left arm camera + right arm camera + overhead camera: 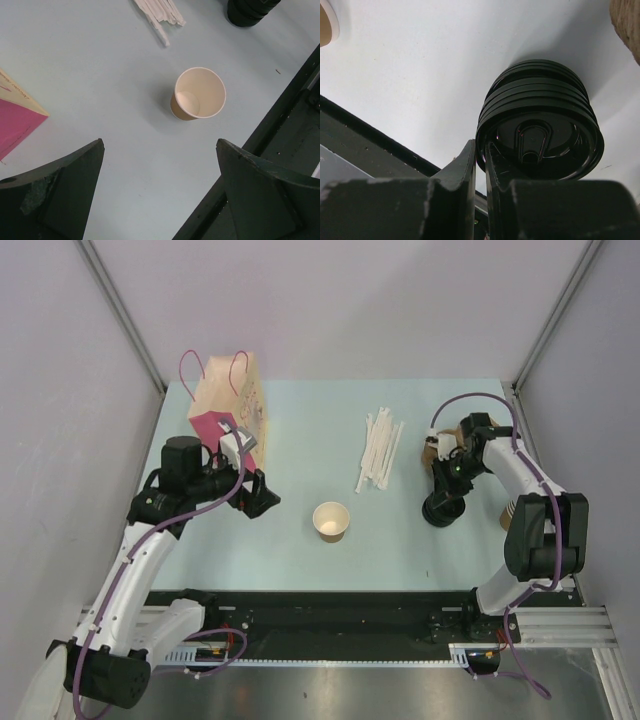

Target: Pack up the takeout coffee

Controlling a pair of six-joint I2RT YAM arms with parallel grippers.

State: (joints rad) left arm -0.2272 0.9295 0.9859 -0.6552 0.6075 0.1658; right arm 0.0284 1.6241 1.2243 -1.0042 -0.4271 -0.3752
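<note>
While right hand [480,150] nips top lid [540,140] | cup [331,521] upright, mouth up

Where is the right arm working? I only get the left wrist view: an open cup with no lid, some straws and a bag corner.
Observer: The right gripper is at the lid stack, to the right of the cup.
Operator: Has it got a lid?
Observer: Its fingers pinch the rim of the top lid.
Operator: And the bag?
Observer: The bag stands at the far left, just beyond the open left gripper.
</note>
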